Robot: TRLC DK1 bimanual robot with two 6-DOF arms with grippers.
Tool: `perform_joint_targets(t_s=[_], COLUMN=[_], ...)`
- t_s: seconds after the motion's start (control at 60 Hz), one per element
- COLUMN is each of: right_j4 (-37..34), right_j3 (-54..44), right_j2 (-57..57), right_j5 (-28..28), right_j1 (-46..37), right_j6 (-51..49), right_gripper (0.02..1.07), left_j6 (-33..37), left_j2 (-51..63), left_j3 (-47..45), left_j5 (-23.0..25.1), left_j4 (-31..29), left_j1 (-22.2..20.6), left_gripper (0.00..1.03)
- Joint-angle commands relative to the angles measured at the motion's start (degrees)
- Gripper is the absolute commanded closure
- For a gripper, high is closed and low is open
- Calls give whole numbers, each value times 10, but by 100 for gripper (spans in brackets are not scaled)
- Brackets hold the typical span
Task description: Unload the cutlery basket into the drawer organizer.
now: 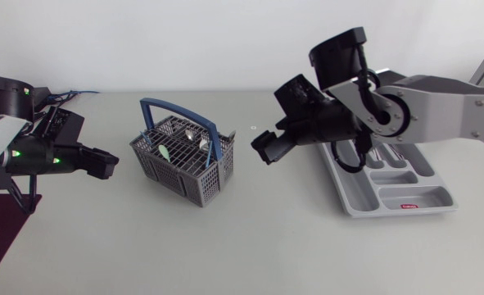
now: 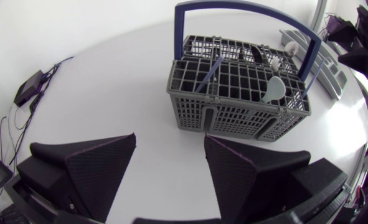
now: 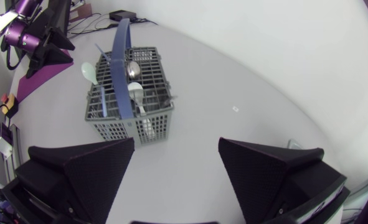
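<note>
Tabletop (image 1: 250, 246) room is the main thing: a bare strip separates the left gripper (image 1: 104, 164) from the cutlery basket (image 1: 172, 168), and a wide open stretch runs along the near side of the table in front of everything. The left gripper sits low near the table's left edge, its wedge fingers (image 2: 103, 165) spread wide and holding nothing, pointed at the basket's near wall (image 2: 233, 118) without touching it. The basket stands upright left of the table's middle, blue handle (image 1: 180, 111) arched over it, with a pale green spoon (image 2: 274, 88), a white spoon (image 3: 136, 90) and other cutlery standing in its compartments. Another clear gap lies between the basket and the right gripper (image 1: 266, 147), which hangs above the table just right of the basket, fingers (image 3: 277, 171) released wide apart, empty, facing the basket. The grey drawer organizer (image 1: 364, 209) lies flat at the right, partly under the right arm's links.
</note>
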Motion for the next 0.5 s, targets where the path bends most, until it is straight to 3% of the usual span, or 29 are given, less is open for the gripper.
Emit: perform_joint_targets(t_s=[0.0,0.267,0.433,0.483], right_j4=[-5,-22,-26,-29], right_j3=[44,154,185,191], right_j2=[27,109,144,153], right_j5=[-5,-35,-47,-51], right_j1=[22,51,55,57], right_j6=[4,12,7,4], right_gripper=[12,16,17,21], left_j6=[28,64,79,81], left_j2=[6,1,-7,-7], left_j3=[9,3,-4,-7], left_j5=[20,77,79,84], left_j4=[-4,-9,-8,-5], left_j1=[0,4,7,9], left_gripper=[9,9,9,9])
